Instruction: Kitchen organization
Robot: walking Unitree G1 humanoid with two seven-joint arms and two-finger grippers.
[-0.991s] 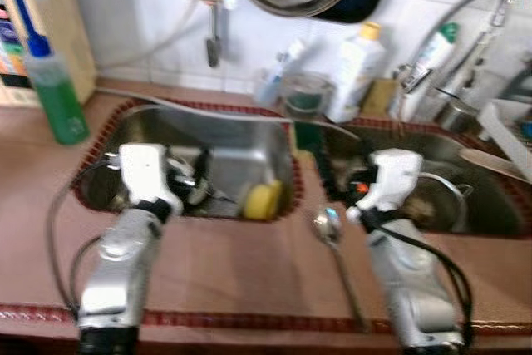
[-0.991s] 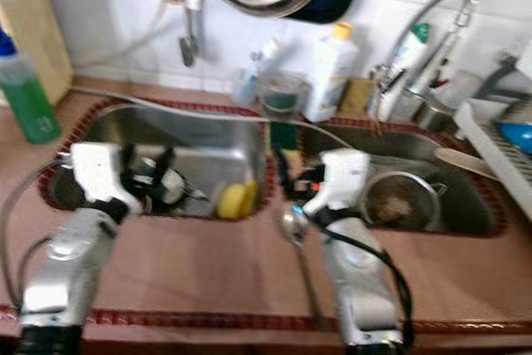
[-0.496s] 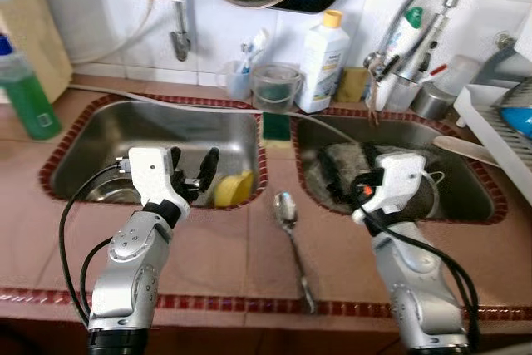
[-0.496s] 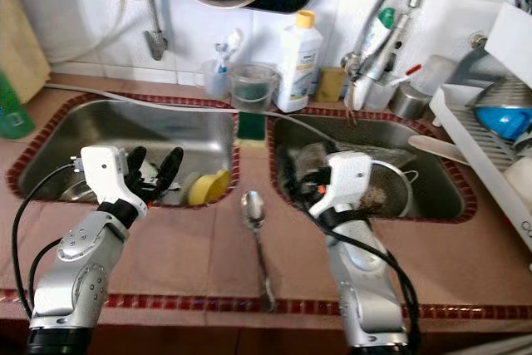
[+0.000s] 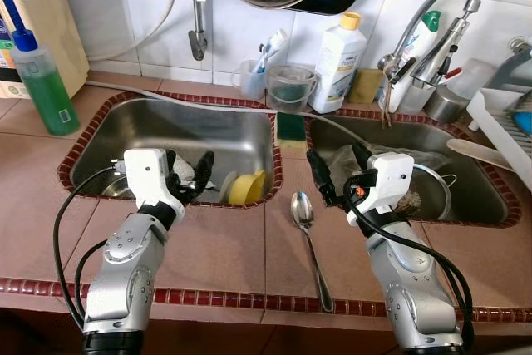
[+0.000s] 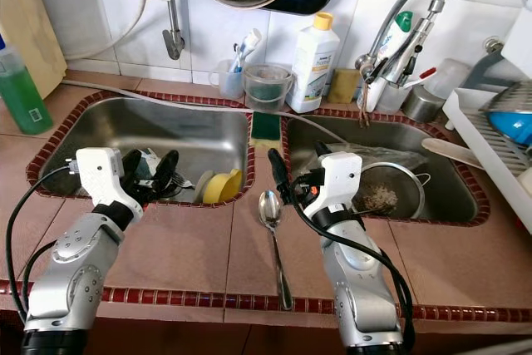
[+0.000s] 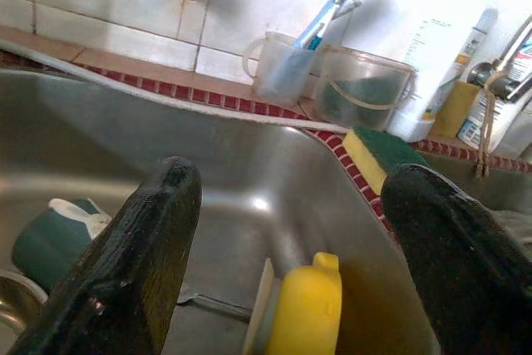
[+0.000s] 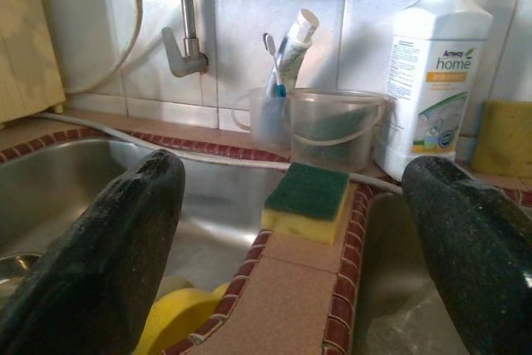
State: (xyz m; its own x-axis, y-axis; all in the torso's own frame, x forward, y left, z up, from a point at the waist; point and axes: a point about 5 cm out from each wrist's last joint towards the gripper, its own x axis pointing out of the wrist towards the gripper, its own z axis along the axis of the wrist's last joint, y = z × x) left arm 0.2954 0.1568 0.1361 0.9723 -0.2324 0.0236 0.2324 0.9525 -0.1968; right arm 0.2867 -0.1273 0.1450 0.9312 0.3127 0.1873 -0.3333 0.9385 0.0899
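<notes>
A metal spoon (image 5: 306, 230) lies on the brown counter strip between the two sinks, bowl end toward the wall. In the left sink (image 5: 100, 143) a yellow cup (image 5: 248, 189) lies on its side, with a dark green mug (image 7: 46, 243) nearby. My left gripper (image 5: 189, 176) hangs open over the left sink's front edge, just left of the yellow cup. My right gripper (image 5: 337, 174) is open over the right sink's (image 5: 482, 197) left front corner, close to the spoon's bowl. Neither gripper holds anything.
A green-and-yellow sponge (image 5: 291, 127) sits on the divider. A metal strainer (image 5: 420, 197) rests in the right sink. Along the wall stand a white detergent bottle (image 5: 339, 64), a clear tub (image 5: 291, 87), a toothbrush cup (image 5: 253, 76) and the faucet (image 5: 432, 6). A green soap bottle (image 5: 43, 89) stands far left, a dish rack (image 5: 507, 130) far right.
The head camera has shifted and the picture has sharpened. My right gripper has come a little leftward, nearer the spoon. The left gripper stays open over the left sink.
</notes>
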